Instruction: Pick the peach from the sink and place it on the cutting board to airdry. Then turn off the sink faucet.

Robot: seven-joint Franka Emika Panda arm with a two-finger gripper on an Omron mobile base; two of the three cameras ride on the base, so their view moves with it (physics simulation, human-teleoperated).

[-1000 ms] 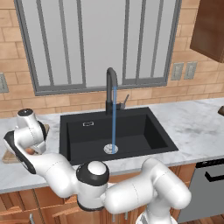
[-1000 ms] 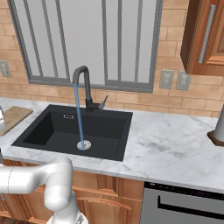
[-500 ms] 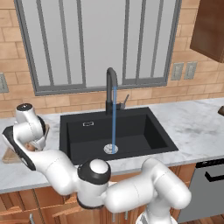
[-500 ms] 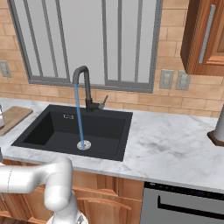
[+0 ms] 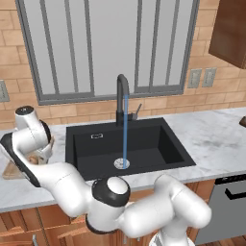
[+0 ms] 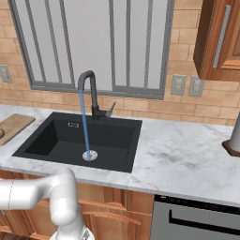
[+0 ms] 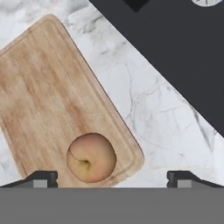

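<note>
- One small round orange-yellow peach (image 7: 91, 157) lies on the one light-brown rectangular wooden cutting board (image 7: 52, 105), near a rounded corner, stem dimple facing the hand camera.
- In the hand view, the two dark fingertips of the gripper (image 7: 111, 178) stand wide apart, the left tip just beside the fruit and the right tip over bare marble; the claw is released and grips nothing.
- The board rests flat on the white grey-veined marble counter (image 7: 153, 109), beside the one large rectangular matte black sink (image 5: 127, 146), with a strip of marble between them.
- In the right base view, the board's corner (image 6: 13, 126) shows at the left edge of the counter.
- In the left base view, the white arm bends over the board at the left of the basin, hiding most of it.
- One tall dark grey gooseneck faucet (image 5: 121, 98) stands behind the basin; its slim silver side lever (image 5: 137, 109) points up and to the side.
- One thin blue stream of water (image 5: 125, 129) falls from the spout onto the one round silver drain (image 5: 121, 164).
- One small silver overflow plate (image 5: 96, 136) sits on the sink's back wall.
- Two wall outlets (image 5: 202, 78) sit side by side on the brick wall right of the window.
</note>
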